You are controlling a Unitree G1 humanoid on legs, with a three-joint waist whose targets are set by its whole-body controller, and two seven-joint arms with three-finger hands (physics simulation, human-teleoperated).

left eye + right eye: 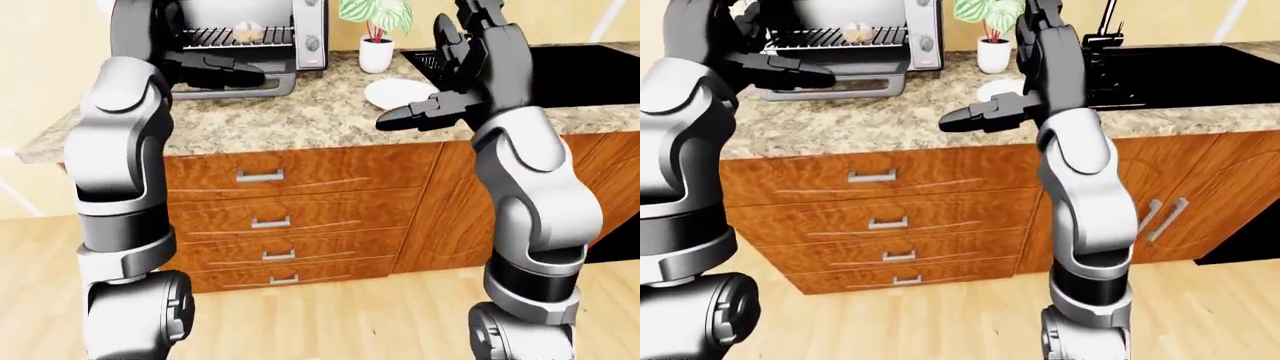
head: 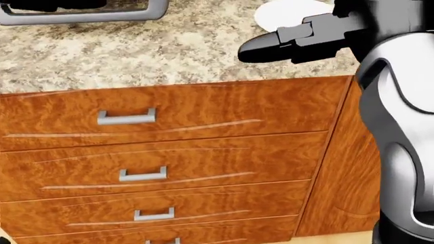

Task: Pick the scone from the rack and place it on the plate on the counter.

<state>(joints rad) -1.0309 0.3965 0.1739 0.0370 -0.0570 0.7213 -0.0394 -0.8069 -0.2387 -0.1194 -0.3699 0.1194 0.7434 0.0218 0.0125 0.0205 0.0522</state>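
Note:
The scone is a small pale lump on the wire rack inside the open toaster oven, at the top of the left-eye view. A white plate lies bare on the speckled counter, to the right of the oven. My left hand is open and empty, its thumb stretched over the lowered oven door, just below the rack. My right hand is open too, fingers pointing up, with its thumb hovering over the plate's near edge.
A potted plant stands behind the plate. A black sink with a faucet fills the counter's right end. Below the counter are a stack of wooden drawers and cabinet doors; a wood floor lies underneath.

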